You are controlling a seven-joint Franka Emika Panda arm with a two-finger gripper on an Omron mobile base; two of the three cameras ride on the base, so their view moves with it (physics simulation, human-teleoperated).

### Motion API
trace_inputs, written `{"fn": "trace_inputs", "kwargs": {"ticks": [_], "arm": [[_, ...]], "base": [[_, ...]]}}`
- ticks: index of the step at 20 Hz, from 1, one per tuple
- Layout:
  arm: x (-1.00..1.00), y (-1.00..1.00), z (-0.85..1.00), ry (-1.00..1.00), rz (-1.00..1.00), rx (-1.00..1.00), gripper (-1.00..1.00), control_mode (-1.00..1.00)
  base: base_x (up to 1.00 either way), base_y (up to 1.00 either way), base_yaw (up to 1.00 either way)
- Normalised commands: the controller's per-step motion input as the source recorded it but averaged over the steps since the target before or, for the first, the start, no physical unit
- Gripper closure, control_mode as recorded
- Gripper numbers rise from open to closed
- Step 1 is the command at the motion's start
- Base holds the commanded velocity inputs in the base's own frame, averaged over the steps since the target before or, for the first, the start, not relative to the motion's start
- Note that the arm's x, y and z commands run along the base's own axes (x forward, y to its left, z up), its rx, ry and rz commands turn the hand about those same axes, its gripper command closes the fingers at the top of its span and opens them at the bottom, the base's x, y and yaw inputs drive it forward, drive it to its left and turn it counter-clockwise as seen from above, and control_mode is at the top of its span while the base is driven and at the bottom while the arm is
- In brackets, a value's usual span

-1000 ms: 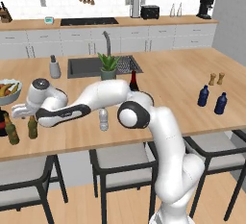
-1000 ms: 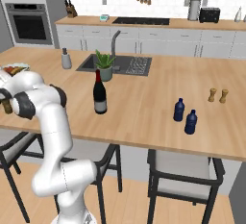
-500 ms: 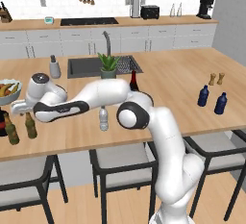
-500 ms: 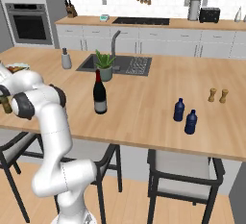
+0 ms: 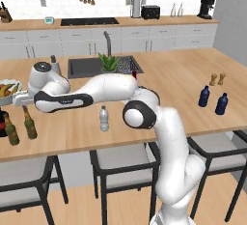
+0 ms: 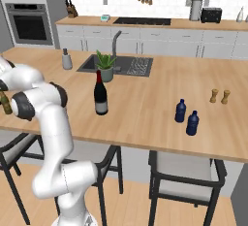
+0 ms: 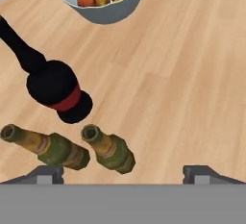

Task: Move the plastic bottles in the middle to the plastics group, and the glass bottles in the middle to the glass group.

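A white robot arm reaches far to its left over the wooden desk (image 5: 159,79) of a rendered kitchen island, its pincer (image 7: 124,172) standing wide apart and clamped on nothing, the two dark finger tips well apart above the boards.

Directly below the pincer, two small olive-brown beer bottles (image 7: 108,148) (image 7: 45,144) with yellowish labels stand side by side, close together but apart; beyond them in the hand view stands a dark bottle with a red band (image 7: 55,91), and beyond that a fruit bowl (image 7: 105,12) holding bananas and oranges. In the left base view the two beer bottles (image 5: 30,124) (image 5: 10,130) stand near the desk's front edge, just in front of the fruit bowl (image 5: 6,98).

The clear water bottle (image 5: 103,118) with its white cap stands upright nearer the middle of the desk, well to the right of the beer bottles. The tall wine bottle (image 6: 100,94) (red neck, pale label) stands just in front of a potted plant (image 6: 106,65) by the sink (image 6: 123,66). Far to the right of the wine bottle, two dark blue bottles (image 6: 180,110) (image 6: 193,123) stand near each other, with a pair of wooden shakers (image 6: 219,96) behind them.
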Motion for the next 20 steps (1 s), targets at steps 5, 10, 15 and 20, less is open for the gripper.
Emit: {"fn": "trace_inputs", "kwargs": {"ticks": [5, 10, 15, 20], "arm": [[-0.25, -0.71, 0.24, 0.00, 0.00, 0.00, -1.00, -1.00], [-0.38, -0.96, 0.06, 0.00, 0.00, 0.00, -1.00, -1.00], [-0.35, -0.91, 0.05, 0.02, -0.01, 0.00, -1.00, -1.00], [-0.34, -0.92, 0.08, 0.08, -0.10, 0.01, -1.00, -1.00]], "base": [[0.00, 0.00, 0.00], [0.00, 0.00, 0.00], [0.00, 0.00, 0.00], [0.00, 0.00, 0.00]]}}
